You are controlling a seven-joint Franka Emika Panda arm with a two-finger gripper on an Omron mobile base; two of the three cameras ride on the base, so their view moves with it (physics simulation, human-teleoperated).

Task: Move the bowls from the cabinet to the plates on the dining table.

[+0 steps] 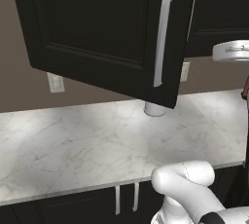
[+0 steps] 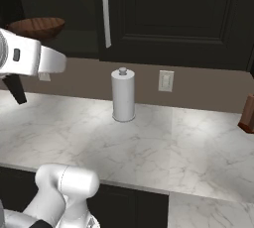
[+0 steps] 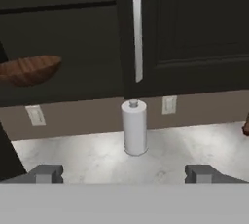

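Wooden bowl (image 2: pixel 36 27) sits on the bottom shelf inside the open cabinet (image 2: pixel 198 19), upper left of the right base view and left edge of the hand view, partly cut off by the frame there. Wide, shallow, dark brown with streaked grain; rigid, probably light, not fragile, though the curved outer wall could slip between the pads. My call: take it by the rim, one finger inside and one outside, at the near edge, since it looks too wide to span whole. Red bowl I can't make out from here. Cabinet door (image 1: pixel 104 28) hangs swung open, filling the upper left of the left base view, its silver bar handle (image 1: pixel 162 40) right of centre; it crowds the approach, so come in from the open side. Gripper (image 3: pixel 124 173) is fully open and holds nothing; both fingertips (image 3: pixel 46 173) rise at the bottom of the hand view, well apart, aimed at the back wall rather than the bowl, which lies up and left of them. Below the cabinet runs the marble counter (image 2: pixel 163 147), with a white paper towel roll (image 2: pixel 123 94) standing upright near the wall at centre and a wall outlet (image 2: pixel 165 80) just right of it. Judging by this, the reach for the bowl is not yet lined up.
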